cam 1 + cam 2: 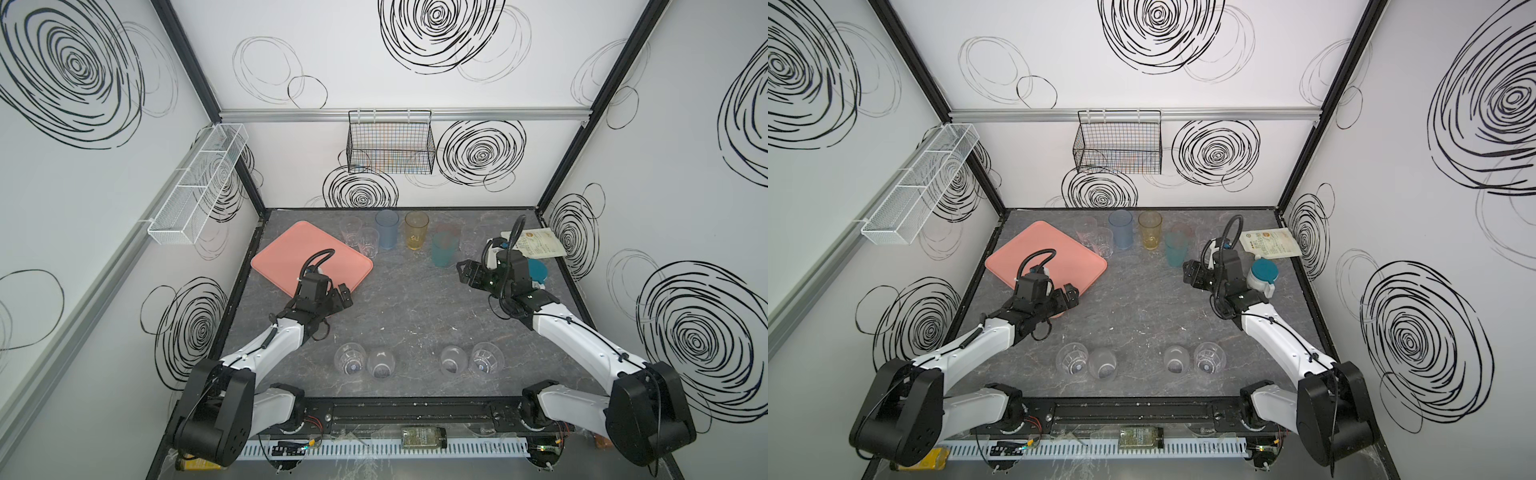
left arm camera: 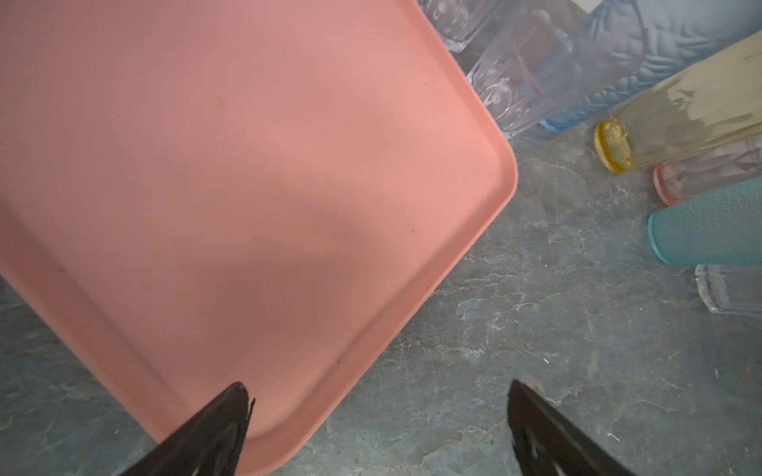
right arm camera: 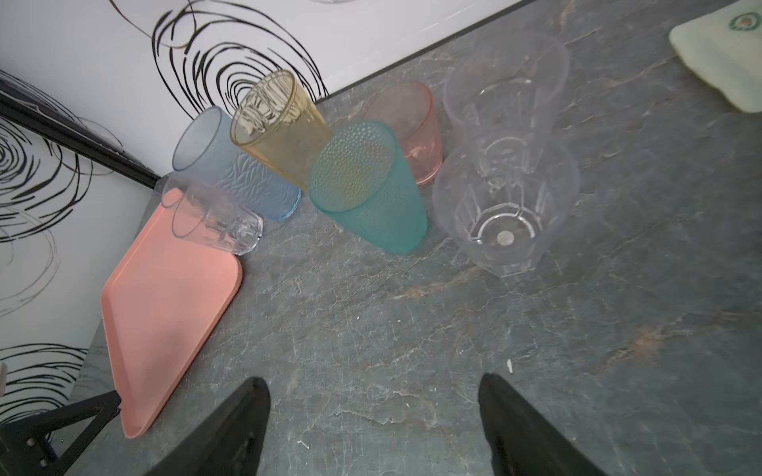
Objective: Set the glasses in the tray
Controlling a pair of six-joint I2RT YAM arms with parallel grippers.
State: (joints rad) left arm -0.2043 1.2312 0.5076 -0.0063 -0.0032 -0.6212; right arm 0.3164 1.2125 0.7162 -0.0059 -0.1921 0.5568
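The salmon-pink tray (image 1: 286,249) (image 1: 1034,245) lies bare at the back left. Behind and right of it stand two clear glasses (image 1: 369,242), a blue one (image 1: 387,229), an amber one (image 1: 416,231), a teal one (image 1: 444,250) and a pink one (image 3: 406,123). Two more clear tumblers (image 3: 505,198) stand right of the teal one. Several clear tumblers (image 1: 380,363) line the table's front. My left gripper (image 1: 345,297) (image 2: 377,387) hangs open over the tray's near corner, holding nothing. My right gripper (image 1: 463,272) (image 3: 373,379) is open over bare table, just short of the teal glass.
A black wire basket (image 1: 390,143) hangs on the back wall and a white mesh basket (image 1: 199,183) on the left wall. A printed pouch (image 1: 536,243) and a teal-lidded jar (image 1: 1262,274) sit at the right edge. A labelled bottle (image 1: 423,437) lies below the front rail.
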